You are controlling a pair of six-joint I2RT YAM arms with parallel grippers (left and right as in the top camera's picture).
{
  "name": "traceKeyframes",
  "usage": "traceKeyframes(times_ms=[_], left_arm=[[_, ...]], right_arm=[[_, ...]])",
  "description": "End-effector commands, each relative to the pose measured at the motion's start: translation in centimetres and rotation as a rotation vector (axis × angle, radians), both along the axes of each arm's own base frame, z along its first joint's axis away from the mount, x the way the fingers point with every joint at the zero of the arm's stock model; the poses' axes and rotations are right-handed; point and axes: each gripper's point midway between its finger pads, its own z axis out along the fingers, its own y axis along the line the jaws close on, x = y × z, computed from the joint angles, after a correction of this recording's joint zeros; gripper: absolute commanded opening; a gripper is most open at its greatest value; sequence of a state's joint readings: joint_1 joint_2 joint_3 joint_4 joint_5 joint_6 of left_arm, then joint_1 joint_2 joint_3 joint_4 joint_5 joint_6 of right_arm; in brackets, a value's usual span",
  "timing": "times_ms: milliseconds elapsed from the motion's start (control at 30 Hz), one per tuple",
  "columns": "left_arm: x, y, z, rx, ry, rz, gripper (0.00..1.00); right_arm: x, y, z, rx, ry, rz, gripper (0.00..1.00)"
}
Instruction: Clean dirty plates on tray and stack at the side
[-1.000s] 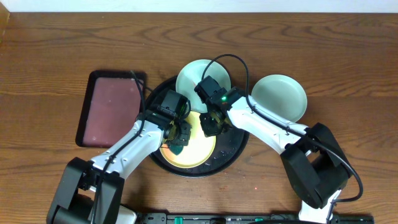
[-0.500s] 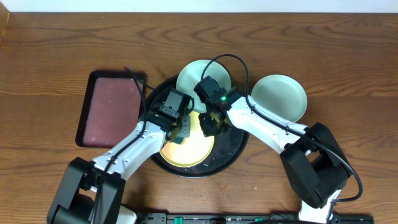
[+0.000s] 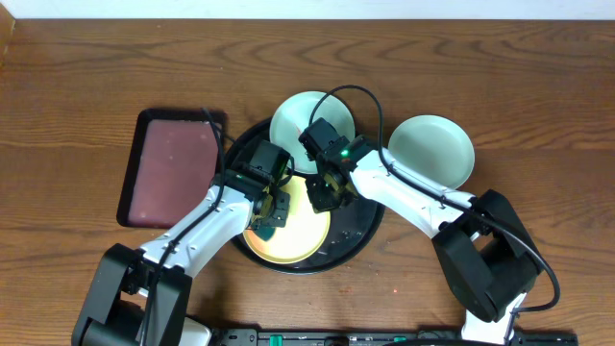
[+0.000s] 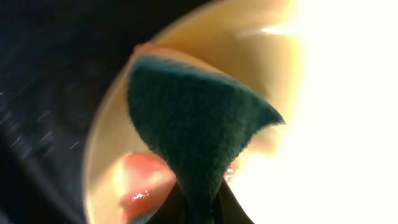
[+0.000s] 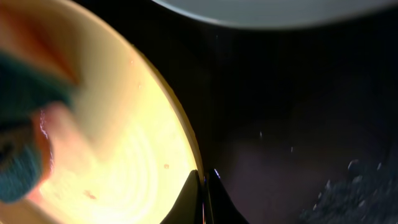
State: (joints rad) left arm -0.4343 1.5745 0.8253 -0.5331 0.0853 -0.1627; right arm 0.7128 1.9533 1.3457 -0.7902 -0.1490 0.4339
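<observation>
A brown wood-grain table (image 3: 538,77) fills nearly the whole overhead view, its grain running from 9 o'clock to 3 o'clock, with darker streaks and a soft sheen toward 12 o'clock. Along the far edge at 12 o'clock lies a narrow pale strip (image 3: 307,8); whether it is wall or floor cannot be told. At 10 o'clock a tan sliver (image 3: 3,43) shows at the frame's border. The light is even, with soft shadows. In the left wrist view, a strong white glare (image 4: 367,124) washes out the 3 o'clock side.

Looks like a robotics lab. Wood-grain tabletop (image 3: 538,77), left arm (image 3: 192,235) and right arm (image 3: 413,197) mounted at its edge.
</observation>
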Motion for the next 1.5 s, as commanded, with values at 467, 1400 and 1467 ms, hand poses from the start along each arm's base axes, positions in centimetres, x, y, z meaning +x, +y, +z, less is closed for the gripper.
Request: traceKeyframes(times_ms=[467, 1400, 1467], left_arm=[[3.6, 0.2, 0.5, -0.01, -0.149, 0.221, 0.08], [-2.8, -6.3, 1.4, -0.381, 0.201, 0.084, 0.07], [-2.7, -6.4, 1.4, -0.382, 0.193, 0.073, 0.07]], right_arm=[[0.5, 0.4, 0.4, 0.011, -0.015, 0.016, 0.01], [0.6, 0.4, 0.4, 0.01, -0.019, 0.015, 0.01], [0.6, 0.4, 0.4, 0.011, -0.02, 0.015, 0.01]])
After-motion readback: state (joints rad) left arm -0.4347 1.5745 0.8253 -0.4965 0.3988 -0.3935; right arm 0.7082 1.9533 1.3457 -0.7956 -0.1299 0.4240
